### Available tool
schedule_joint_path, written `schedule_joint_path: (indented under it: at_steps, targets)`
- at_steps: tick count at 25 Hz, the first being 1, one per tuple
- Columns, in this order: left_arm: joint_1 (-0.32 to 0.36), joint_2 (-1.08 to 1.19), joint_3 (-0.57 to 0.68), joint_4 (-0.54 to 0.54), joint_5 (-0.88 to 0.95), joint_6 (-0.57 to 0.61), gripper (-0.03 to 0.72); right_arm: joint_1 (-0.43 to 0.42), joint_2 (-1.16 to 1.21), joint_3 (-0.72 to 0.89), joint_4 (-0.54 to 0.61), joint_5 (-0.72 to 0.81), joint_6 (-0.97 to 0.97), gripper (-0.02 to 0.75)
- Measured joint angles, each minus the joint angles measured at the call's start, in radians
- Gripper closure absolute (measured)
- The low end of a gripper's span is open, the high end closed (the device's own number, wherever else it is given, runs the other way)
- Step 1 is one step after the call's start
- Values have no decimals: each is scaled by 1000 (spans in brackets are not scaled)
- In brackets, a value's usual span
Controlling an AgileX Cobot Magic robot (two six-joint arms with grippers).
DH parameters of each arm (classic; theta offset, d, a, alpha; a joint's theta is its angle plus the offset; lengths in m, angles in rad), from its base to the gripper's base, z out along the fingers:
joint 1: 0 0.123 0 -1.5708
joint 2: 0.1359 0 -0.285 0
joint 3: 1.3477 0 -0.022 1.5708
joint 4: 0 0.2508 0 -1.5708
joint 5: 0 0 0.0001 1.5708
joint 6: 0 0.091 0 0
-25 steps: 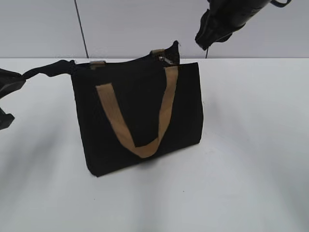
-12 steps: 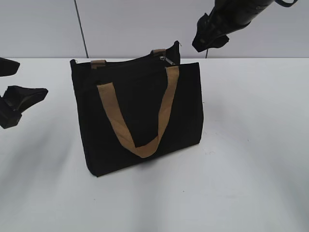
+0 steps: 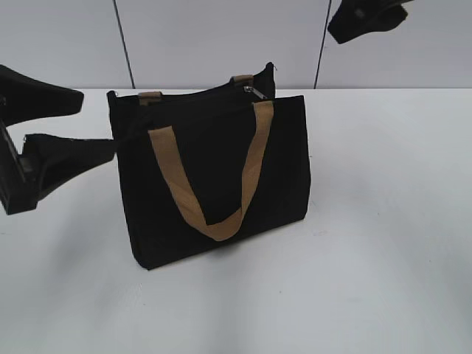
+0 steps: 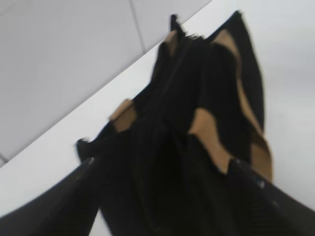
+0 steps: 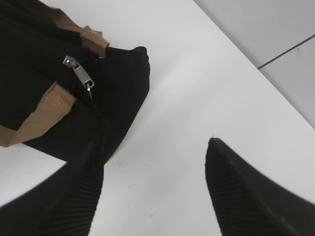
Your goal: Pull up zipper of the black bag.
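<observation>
Bag: the black bag (image 3: pixel 214 177) stands upright on the white counter (image 3: pixel 369 258), a little left of centre in the exterior view, its mouth drawn together along the top; what is inside cannot be seen.
Handles: one tan handle (image 3: pixel 210 188) hangs in a loop down the near face; the stubs of the second one poke up at the top edge.
Zipper: the zipper (image 3: pixel 254 91) sits at the bag's 1 o'clock top corner, and there it is in the right wrist view too, the silvery pull (image 5: pixel 78 73) lying loose on the black fabric, nothing touching it.
Left end effector: the left end effector (image 3: pixel 70 124) is at 9 o'clock of the bag, fingers spread wide, holding nothing; the lower finger tip reaches right up to the bag's left edge, and whether it touches cannot be told. In the left wrist view, which is blurred, the bag's (image 4: pixel 197 147) top end fills the gap between its fingers.
Right end effector: the right end effector (image 3: pixel 366 22) hangs high at 1 o'clock, well clear of the bag; its wrist view shows the fingers (image 5: pixel 246 196) spread apart over bare counter (image 5: pixel 197 98), gripping nothing.
</observation>
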Motion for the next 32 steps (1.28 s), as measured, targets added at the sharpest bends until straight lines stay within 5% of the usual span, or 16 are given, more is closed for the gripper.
schedule_joint_path:
  at_steps: [5,8,10,15,19,24,32]
  targets:
    - [0,-3,-34,229,241,-222,110,0,-77,0,0,86,-34,232]
    - [0,-3,-67,516,308,-471,141,0,-118,0,0,127,-62,232]
    - [0,-3,-87,724,316,-716,173,0,-142,0,0,151,-69,232]
    - [0,-3,-206,1295,375,-1543,241,0,-195,0,-7,229,-36,232]
    - [0,-3,-333,1579,534,-1936,251,0,-216,0,-64,295,120,232]
    - [0,-7,-451,1692,672,-2201,253,-1,-221,0,-146,315,311,232]
    - [0,-88,-466,1705,727,-2246,253,-1,-284,0,-210,323,395,232]
